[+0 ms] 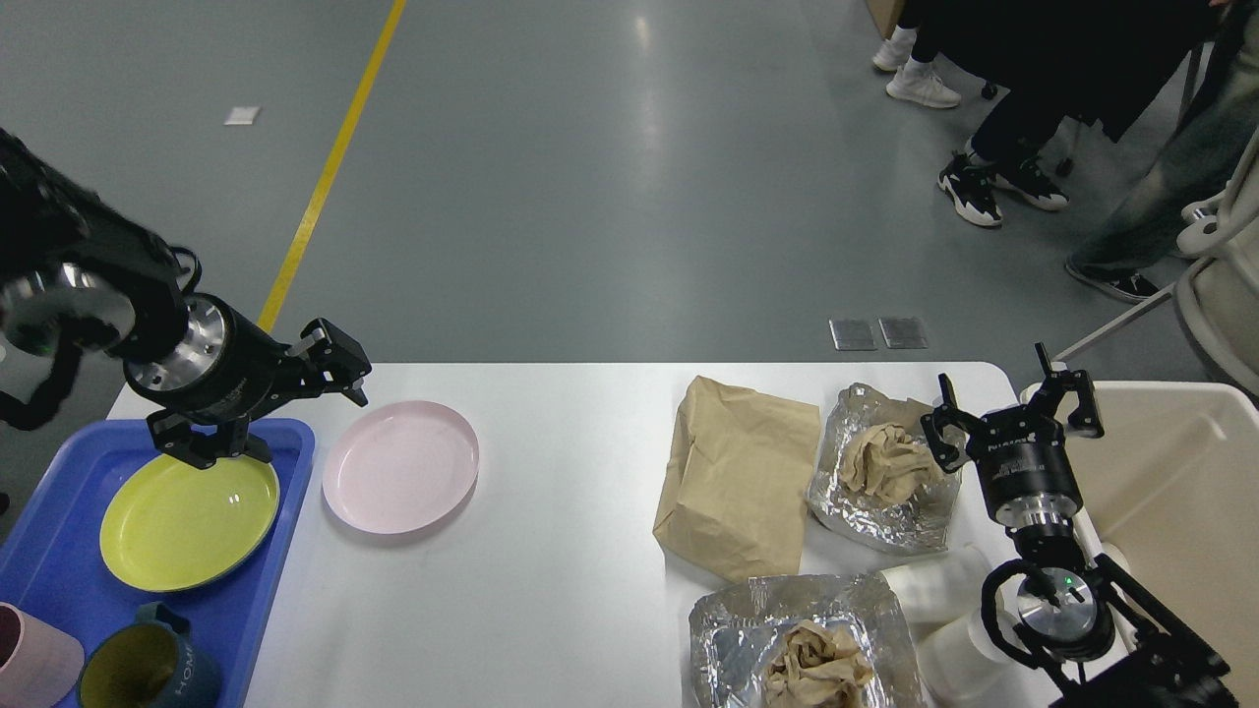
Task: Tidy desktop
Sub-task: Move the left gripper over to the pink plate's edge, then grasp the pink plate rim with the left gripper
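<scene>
The white desktop point(551, 570) carries a pink plate point(400, 466) at the left. Beside the plate stands a blue tray point(49, 580) with a yellow-green plate point(189, 506), a pink cup point(29, 669) and a dark mug point(148, 669). My left gripper point(275, 408) is open and empty, high over the tray's far right corner, just left of the pink plate. At the right lie a brown paper bag point(738, 477) and two foil sheets point(885, 501) point(802, 629) holding crumpled paper. Past the first foil's right edge, my right gripper point(1008, 408) is open and empty.
A beige bin point(1170, 492) stands off the table's right end. Two white paper cups point(939, 585) point(949, 654) lie on their sides near my right arm. People's legs and a chair are on the floor at the far right.
</scene>
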Available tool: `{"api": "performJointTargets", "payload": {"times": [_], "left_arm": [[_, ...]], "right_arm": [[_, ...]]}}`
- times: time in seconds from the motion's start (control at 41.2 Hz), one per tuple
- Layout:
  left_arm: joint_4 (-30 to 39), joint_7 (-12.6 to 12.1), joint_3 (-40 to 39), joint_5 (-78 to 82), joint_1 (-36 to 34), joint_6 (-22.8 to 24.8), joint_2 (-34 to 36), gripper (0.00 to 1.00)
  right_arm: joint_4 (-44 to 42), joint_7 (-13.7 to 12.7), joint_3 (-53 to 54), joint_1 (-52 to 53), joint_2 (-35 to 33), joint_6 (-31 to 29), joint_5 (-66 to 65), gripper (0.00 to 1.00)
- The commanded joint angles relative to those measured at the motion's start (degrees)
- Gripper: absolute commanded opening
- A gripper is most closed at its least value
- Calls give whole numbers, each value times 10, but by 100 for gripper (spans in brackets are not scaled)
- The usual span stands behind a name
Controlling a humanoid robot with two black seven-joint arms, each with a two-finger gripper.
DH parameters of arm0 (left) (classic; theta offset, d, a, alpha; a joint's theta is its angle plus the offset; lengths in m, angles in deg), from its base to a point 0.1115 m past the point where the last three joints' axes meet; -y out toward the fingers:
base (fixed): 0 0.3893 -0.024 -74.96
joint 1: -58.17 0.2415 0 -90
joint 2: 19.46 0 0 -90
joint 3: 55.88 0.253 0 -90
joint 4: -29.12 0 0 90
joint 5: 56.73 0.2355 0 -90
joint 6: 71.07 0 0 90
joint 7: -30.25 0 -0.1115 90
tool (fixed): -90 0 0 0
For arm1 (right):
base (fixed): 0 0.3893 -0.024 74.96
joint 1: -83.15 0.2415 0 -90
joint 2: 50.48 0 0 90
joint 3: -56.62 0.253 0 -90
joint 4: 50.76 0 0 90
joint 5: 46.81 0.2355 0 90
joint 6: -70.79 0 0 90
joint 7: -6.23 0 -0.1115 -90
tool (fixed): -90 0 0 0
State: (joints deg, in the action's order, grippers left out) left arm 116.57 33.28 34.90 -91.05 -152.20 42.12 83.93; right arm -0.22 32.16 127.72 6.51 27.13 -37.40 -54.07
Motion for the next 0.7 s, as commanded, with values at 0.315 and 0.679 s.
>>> {"api": "performJointTargets", "payload": {"times": [0.315, 0.679], "left_arm": [[-139, -18, -174, -179, 305, -279, 22, 95], [-266, -19, -297, -58, 435, -274, 57, 96]], "right_arm": [[-1, 0, 0, 0, 0, 0, 0, 100], [0, 0, 0, 0, 0, 0, 0, 100]]}}
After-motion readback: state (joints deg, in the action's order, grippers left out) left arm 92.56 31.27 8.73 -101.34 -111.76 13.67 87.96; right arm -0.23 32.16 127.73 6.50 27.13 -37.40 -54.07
